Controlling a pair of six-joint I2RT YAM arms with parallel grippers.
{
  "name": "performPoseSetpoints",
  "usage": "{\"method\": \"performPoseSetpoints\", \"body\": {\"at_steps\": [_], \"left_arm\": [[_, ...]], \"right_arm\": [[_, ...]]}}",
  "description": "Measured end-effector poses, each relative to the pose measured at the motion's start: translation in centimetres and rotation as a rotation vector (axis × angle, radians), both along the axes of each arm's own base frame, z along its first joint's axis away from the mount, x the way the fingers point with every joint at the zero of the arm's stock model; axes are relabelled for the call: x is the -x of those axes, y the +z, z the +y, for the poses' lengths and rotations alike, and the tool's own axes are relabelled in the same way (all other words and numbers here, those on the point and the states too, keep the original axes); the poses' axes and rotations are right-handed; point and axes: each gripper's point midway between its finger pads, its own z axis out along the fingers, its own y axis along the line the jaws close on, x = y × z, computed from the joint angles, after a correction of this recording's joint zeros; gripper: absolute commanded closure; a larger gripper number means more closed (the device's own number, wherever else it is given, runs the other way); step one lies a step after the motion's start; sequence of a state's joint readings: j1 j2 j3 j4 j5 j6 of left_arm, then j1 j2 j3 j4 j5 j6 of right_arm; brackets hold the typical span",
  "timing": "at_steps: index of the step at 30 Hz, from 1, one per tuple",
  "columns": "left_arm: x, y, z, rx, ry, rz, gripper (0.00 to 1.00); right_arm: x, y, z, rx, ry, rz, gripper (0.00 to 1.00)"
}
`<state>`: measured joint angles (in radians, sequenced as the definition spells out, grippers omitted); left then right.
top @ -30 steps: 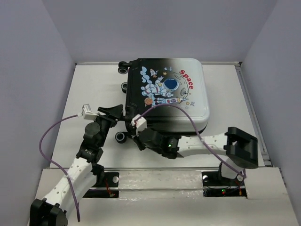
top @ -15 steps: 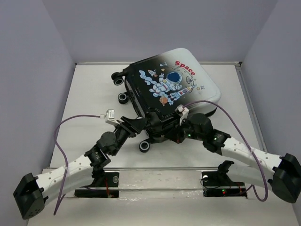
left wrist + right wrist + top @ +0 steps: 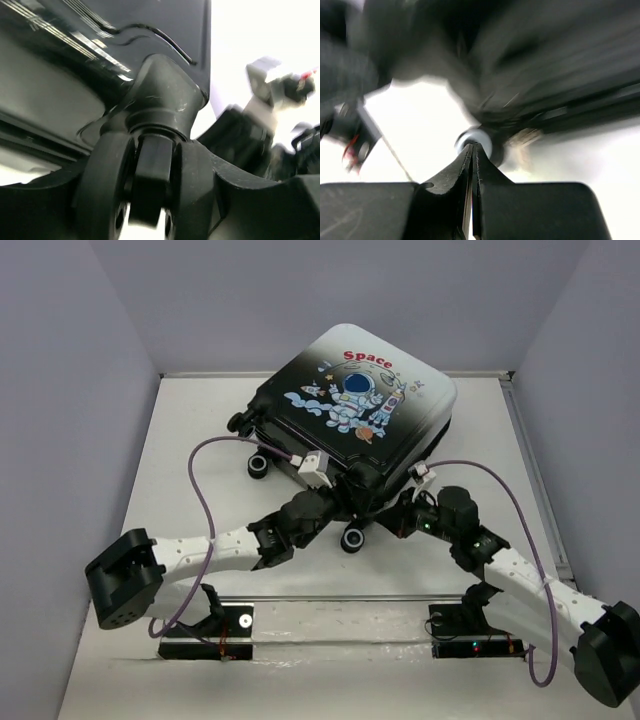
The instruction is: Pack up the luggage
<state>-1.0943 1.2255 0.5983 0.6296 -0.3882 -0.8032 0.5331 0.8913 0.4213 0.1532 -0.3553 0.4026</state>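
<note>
The luggage (image 3: 350, 410) is shut and lies at the back middle of the table. Its astronaut and red "Space" print face up, and it lies flat. My left gripper (image 3: 335, 512) is at the near corner. In the left wrist view its fingers (image 3: 280, 210) stand apart with a black caster wheel (image 3: 150, 185) between them, beside the black shell (image 3: 75, 100). That wheel (image 3: 352, 538) also shows from above. My right gripper (image 3: 403, 517) is at the near edge. It is shut (image 3: 472, 146), tips against a pale round part under the blurred shell (image 3: 545, 65).
Two more caster wheels (image 3: 258, 464) stick out on the luggage's left side. The white table (image 3: 180, 440) has a raised rim on the right (image 3: 535, 480) and grey walls on three sides. Purple cables (image 3: 200, 490) loop over both arms.
The luggage has turned, so the top of the print now points to the back, and it has shifted back. Both grippers moved right with its near corner, and the left arm stretched out low.
</note>
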Motion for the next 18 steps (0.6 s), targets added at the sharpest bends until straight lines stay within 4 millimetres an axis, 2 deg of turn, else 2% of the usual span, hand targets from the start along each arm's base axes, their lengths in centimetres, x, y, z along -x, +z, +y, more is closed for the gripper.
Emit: {"method": "performPoseSetpoints", "body": {"at_steps": [2, 3, 5, 7, 8, 11, 16, 18], "left_arm": [[0.0, -0.5, -2.0, -0.042, -0.062, 0.01, 0.94], [0.1, -0.5, -2.4, -0.048, -0.08, 0.011, 0.94], [0.4, 0.4, -4.1, -0.055, -0.148, 0.011, 0.94], [0.5, 0.7, -4.3, -0.053, -0.158, 0.009, 0.94], [0.6, 0.7, -4.3, -0.055, -0.166, 0.013, 0.94], [0.7, 0.6, -4.0, -0.067, -0.169, 0.023, 0.94], [0.9, 1.1, -3.0, -0.082, -0.162, 0.029, 0.94], [1.0, 1.1, -2.6, -0.092, -0.161, 0.032, 0.94]], "right_arm": [[1.9, -1.2, 0.3, -0.017, 0.037, 0.026, 0.93], [2.9, -2.2, 0.3, -0.019, 0.054, 0.052, 0.93], [3.9, -3.8, 0.3, -0.016, 0.066, 0.107, 0.93], [4.3, -4.4, 0.5, -0.018, 0.069, 0.144, 0.82], [4.2, -4.3, 0.4, -0.02, 0.056, 0.144, 0.69], [3.9, -3.2, 0.1, -0.04, 0.025, 0.112, 0.53], [3.3, 0.2, -1.2, -0.068, -0.059, 0.036, 0.53], [3.0, 0.9, -1.6, -0.057, -0.09, 0.037, 0.51]]}}
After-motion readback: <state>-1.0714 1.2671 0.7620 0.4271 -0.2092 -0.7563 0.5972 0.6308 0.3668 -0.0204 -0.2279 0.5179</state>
